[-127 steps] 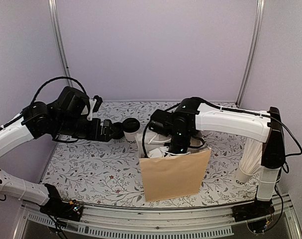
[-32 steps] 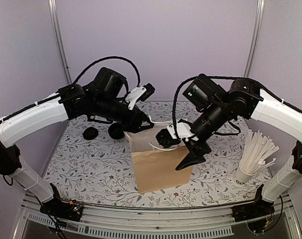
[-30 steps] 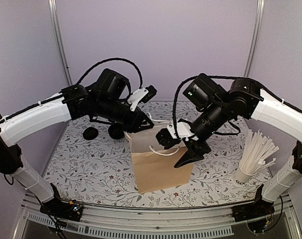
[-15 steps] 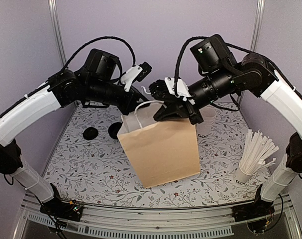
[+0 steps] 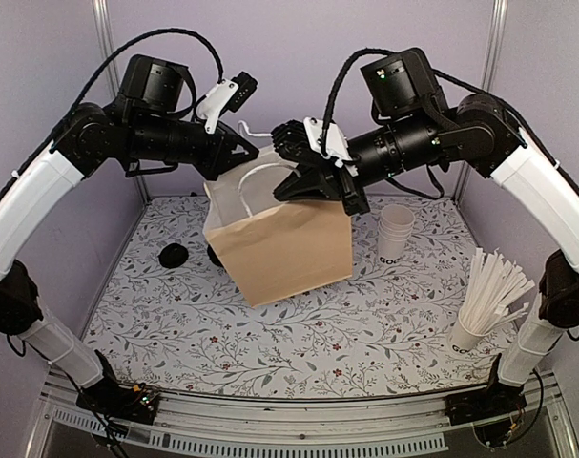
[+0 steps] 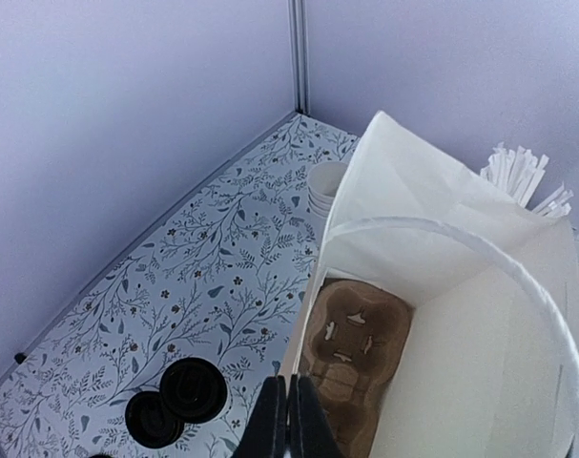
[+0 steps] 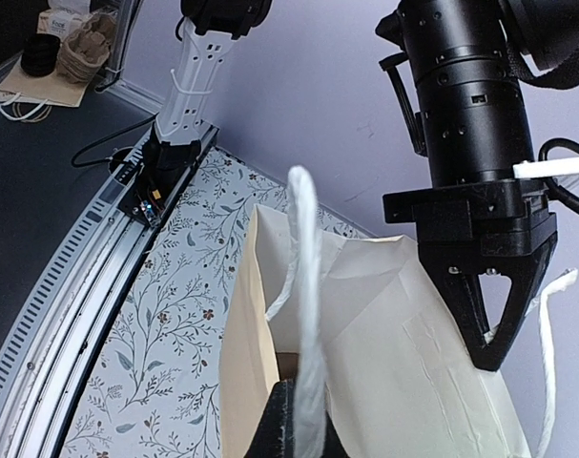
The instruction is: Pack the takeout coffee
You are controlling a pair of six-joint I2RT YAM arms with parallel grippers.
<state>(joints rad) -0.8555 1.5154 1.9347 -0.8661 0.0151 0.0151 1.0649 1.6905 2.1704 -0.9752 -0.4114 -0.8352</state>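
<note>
From above, the bag (image 5: 284, 248) is held tilted over the surface (image 5: 270, 353) between the left gripper (image 5: 235, 160) and the right gripper (image 5: 285, 187). Black lids (image 5: 175, 255) lie to its left.

At the left wrist, the gripper is clenched on the bag's rim. A brown tray (image 6: 356, 353) is seen inside the bag; the coffee cannot be made out.

At the right wrist, the gripper is clenched on the bag's rim (image 7: 306, 277).

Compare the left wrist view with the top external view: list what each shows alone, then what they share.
Left wrist only: the white inside of the paper bag, with a brown cardboard tray on its bottom. Top external only: the right tool at the bag's rim, the bag's brown outside held up tilted over the table, and the cup holding the straws. Both: the left tool, stacked cups, straws, black lids.
</note>
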